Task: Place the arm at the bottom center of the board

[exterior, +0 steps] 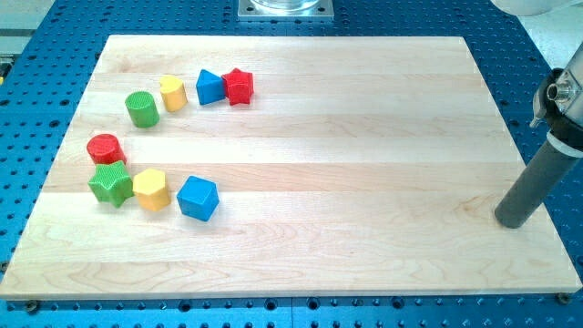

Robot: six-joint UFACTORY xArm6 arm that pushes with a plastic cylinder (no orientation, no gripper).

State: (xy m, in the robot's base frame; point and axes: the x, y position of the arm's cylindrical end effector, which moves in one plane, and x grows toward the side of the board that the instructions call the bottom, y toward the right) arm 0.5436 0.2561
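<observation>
My tip (pixel 512 221) rests on the wooden board (pixel 346 182) near its right edge, in the lower right part, far from all the blocks. At the view's upper left, a green cylinder (pixel 142 109), a yellow block (pixel 172 93), a blue triangular block (pixel 209 88) and a red star (pixel 238 87) lie in an arc. Lower left, a red cylinder (pixel 105 148) sits above a green star (pixel 111 184), with a yellow hexagonal block (pixel 151 189) and a blue cube (pixel 198 198) to its right.
The board lies on a blue perforated table (pixel 537 55). A grey metal base plate (pixel 286 8) shows at the view's top centre. The arm's pale body (pixel 565 100) enters from the right edge.
</observation>
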